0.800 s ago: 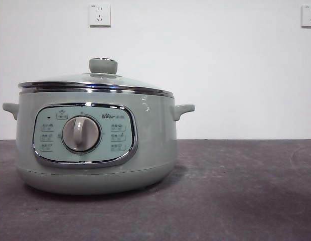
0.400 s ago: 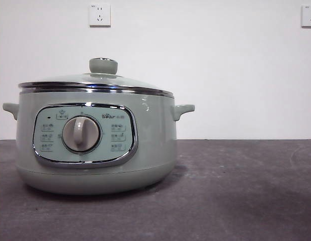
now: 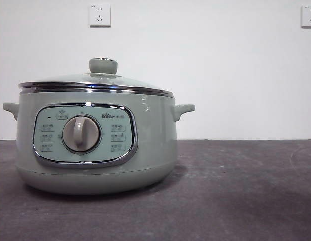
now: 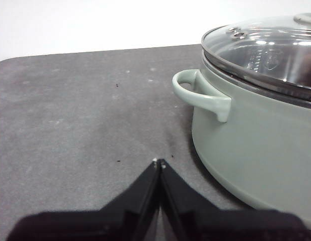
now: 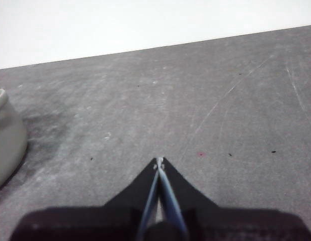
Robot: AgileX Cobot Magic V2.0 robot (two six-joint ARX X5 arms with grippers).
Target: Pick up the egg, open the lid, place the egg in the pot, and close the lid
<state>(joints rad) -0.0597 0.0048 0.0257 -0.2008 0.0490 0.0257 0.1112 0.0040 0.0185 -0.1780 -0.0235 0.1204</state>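
The sage-green pot [image 3: 95,145] stands on the dark table at the left of the front view. The glass lid [image 3: 95,82] with its green knob [image 3: 103,65] sits closed on it. The egg is not in view. My left gripper [image 4: 159,161] is shut and empty, low over the table beside the pot's side handle [image 4: 198,93]; the lid [image 4: 268,50] shows above it. My right gripper [image 5: 159,160] is shut and empty over bare table, with the pot's edge [image 5: 5,135] off to one side. Neither arm shows in the front view.
Two wall sockets [image 3: 99,15] [image 3: 308,15] sit on the white wall behind. The dark table surface [image 3: 236,191] stretches out to the right of the pot.
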